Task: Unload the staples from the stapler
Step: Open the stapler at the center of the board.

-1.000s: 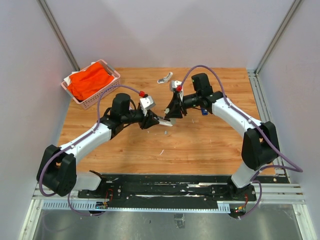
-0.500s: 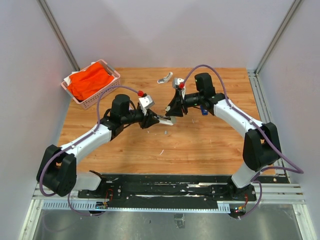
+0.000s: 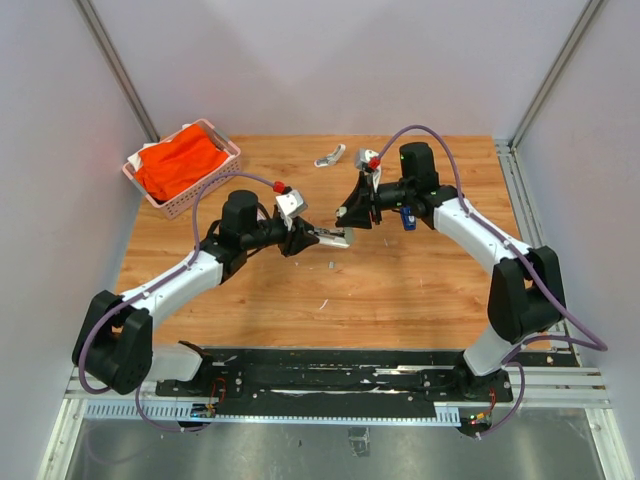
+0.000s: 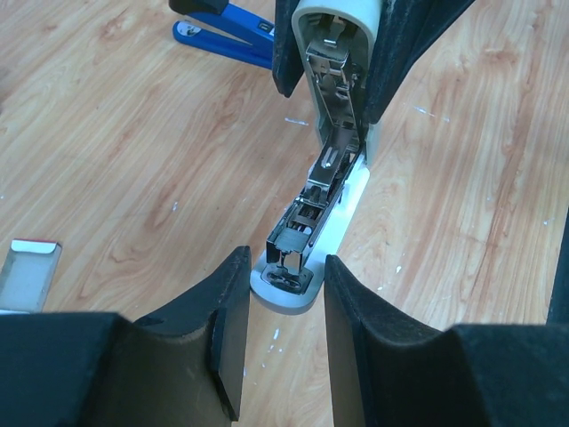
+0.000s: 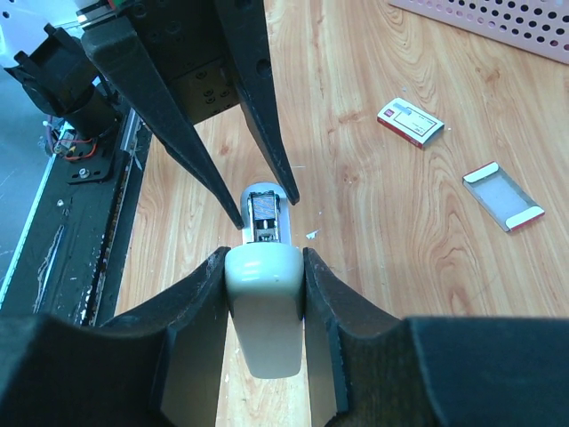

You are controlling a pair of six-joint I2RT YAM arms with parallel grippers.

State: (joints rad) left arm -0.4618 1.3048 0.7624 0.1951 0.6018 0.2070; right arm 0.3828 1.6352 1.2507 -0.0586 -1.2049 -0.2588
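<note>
Staples [image 3: 332, 265], likely light and brittle, lie loose on the table [image 3: 400, 290] near the stapler [image 4: 313, 205], which your left gripper [image 4: 286, 267] and right gripper [image 5: 264, 258] clamp open; pinch strips by their long sides.

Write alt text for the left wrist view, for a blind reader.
An open grey-white stapler, its metal magazine exposed, is held above a wooden table: the left end effector grips its nose, the right end effector clamps its far end. A blue stapler lies beyond, a small box at the left edge.
</note>
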